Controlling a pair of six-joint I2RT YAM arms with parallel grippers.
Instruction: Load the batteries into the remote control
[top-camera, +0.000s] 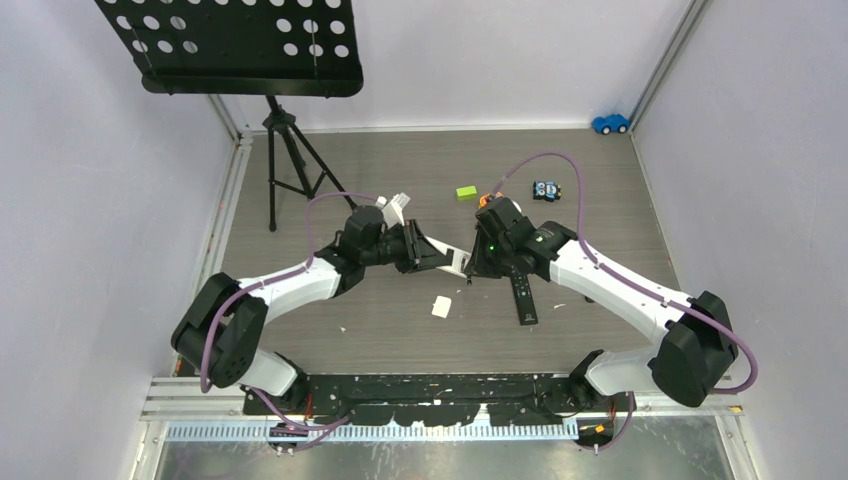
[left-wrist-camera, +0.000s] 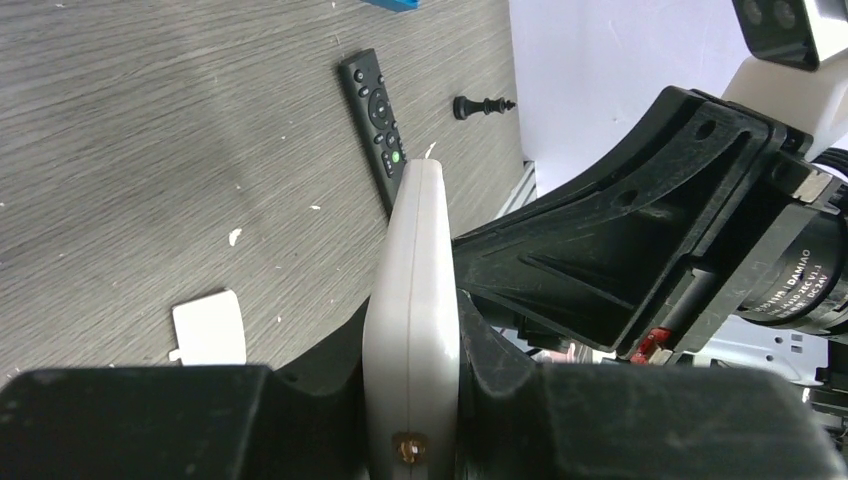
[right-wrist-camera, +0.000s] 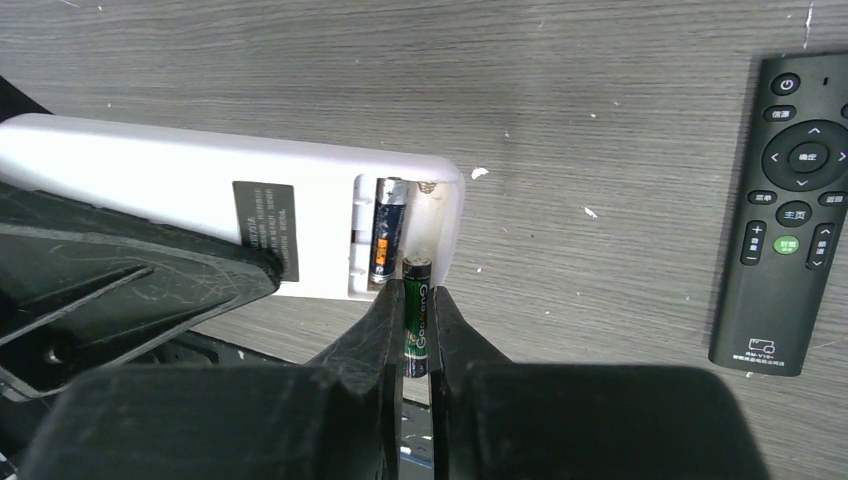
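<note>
Right wrist view: the right gripper (right-wrist-camera: 415, 298) is clenched on a green battery (right-wrist-camera: 417, 330). Its long axis is parallel to the seated battery (right-wrist-camera: 388, 230), and its tip is at the near edge of the empty slot in the white remote (right-wrist-camera: 200, 165). Bare surface (right-wrist-camera: 600, 120) separates that remote's end from the black remote (right-wrist-camera: 790, 210). The left wrist view shows the left gripper (left-wrist-camera: 412, 345) clamping the white remote on edge, and a loose cover (left-wrist-camera: 208, 328) lying flat.

The left arm (top-camera: 290, 285) and right arm (top-camera: 610, 280) are built of white links and black joints. Purple cables (top-camera: 545, 160) are looped alongside. Scuffed black fingers (right-wrist-camera: 375, 340) are fitted.
</note>
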